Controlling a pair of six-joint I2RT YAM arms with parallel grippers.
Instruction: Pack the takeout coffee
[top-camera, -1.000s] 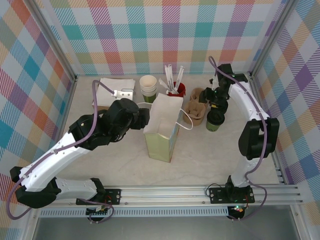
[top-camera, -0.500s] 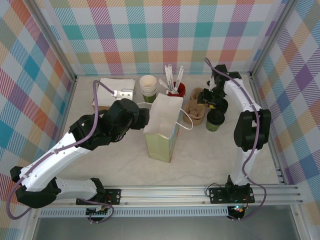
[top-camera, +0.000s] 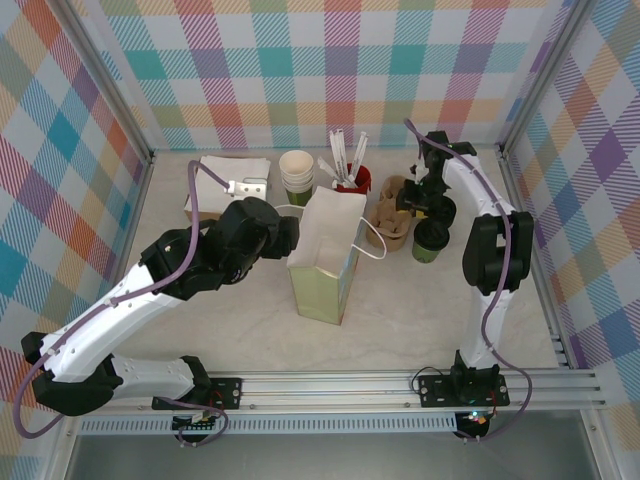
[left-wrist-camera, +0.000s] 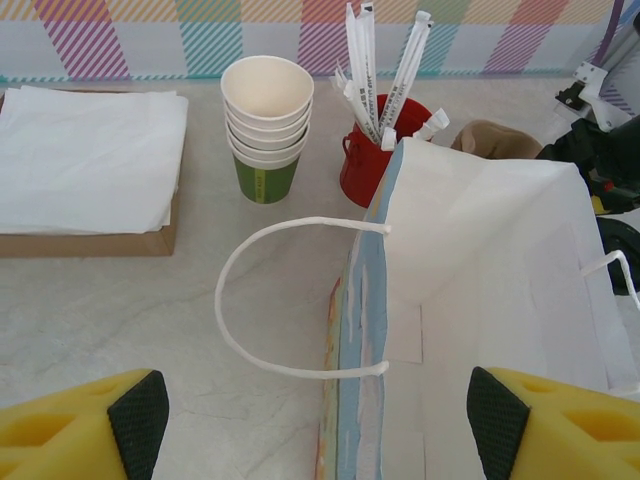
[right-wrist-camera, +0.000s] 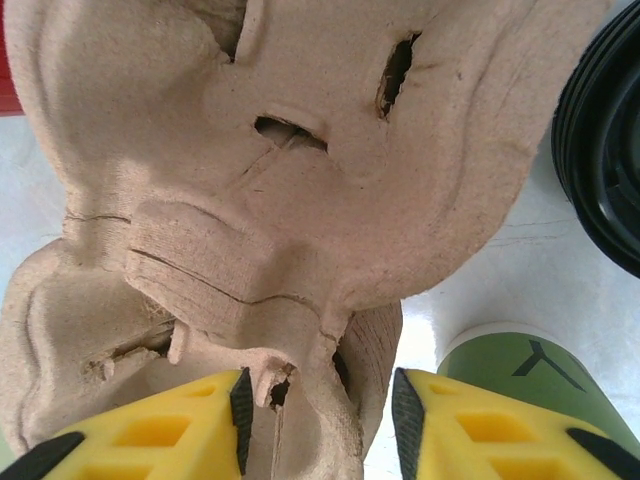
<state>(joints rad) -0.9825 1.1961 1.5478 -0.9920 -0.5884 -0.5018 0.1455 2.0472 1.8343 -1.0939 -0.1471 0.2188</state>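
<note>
The takeout coffee (top-camera: 432, 240) stands upright on the worktop (top-camera: 400, 310) toward its far right corner, lid on, just beside the right side of the pulp carrier (right-wrist-camera: 300, 150) and well apart from the paper bag (top-camera: 322, 270), which stands open-mouthed near the middle of the worktop. Nothing holds the cup, so by my reading the packing proper has not begun and this is the preparing step. The right hand (right-wrist-camera: 320, 400) is down on the carrier, its two fingers on either side of one pulp ridge, with the pulp filling the gap between them; whether they pinch it or only flank it I cannot tell. The left hand (left-wrist-camera: 318, 400) is released and wide, holding nothing, poised at the left wall of the bag by its mouth, seemingly placed to steady it. If the carrier is meant to go in first, the next move calls for a firm pinch on that ridge and a level lift over the bag's rim. The cup itself will need a grip around its green body below the lid, and it must be kept upright, raised clear of the rim and lowered straight down through the mouth while the bag is kept from tipping.
</note>
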